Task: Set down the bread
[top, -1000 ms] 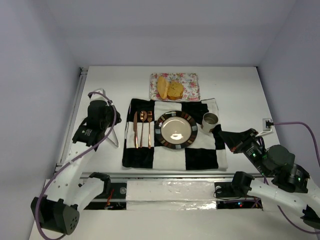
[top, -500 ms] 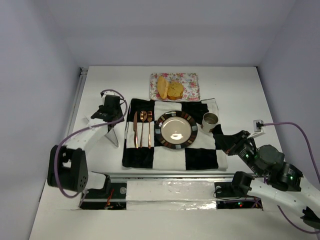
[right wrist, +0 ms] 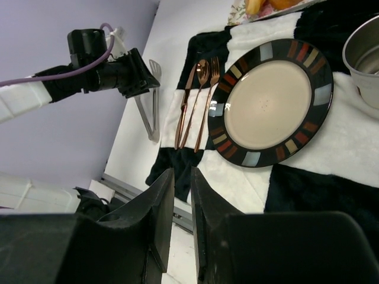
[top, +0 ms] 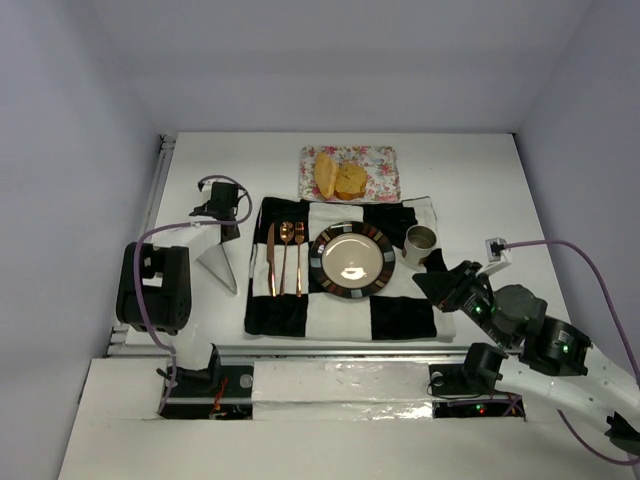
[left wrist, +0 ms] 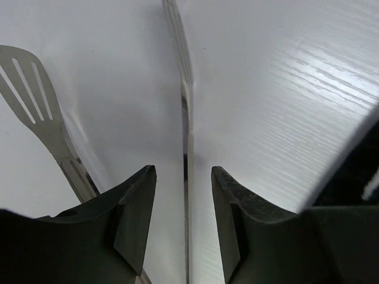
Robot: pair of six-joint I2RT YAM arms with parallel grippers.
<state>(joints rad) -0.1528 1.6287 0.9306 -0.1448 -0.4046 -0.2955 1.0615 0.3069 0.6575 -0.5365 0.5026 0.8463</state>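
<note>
Two pieces of bread lie side by side on a floral tray at the back: a longer yellow oval slice and a rounder, browner one. In the right wrist view the bread barely shows at the top edge. A striped-rim plate sits bare on the checkered cloth. My left gripper is open, its fingers either side of one arm of metal tongs. My right gripper is slightly open and holds nothing, above the cloth's near right part.
Copper cutlery lies left of the plate. A metal cup stands to its right. The tongs' slotted end rests on the white table left of the cloth. The left arm stretches along the left side.
The left arm has lowered its gripper over the tongs' far end. The right gripper has moved left over the cloth's near right corner.
</note>
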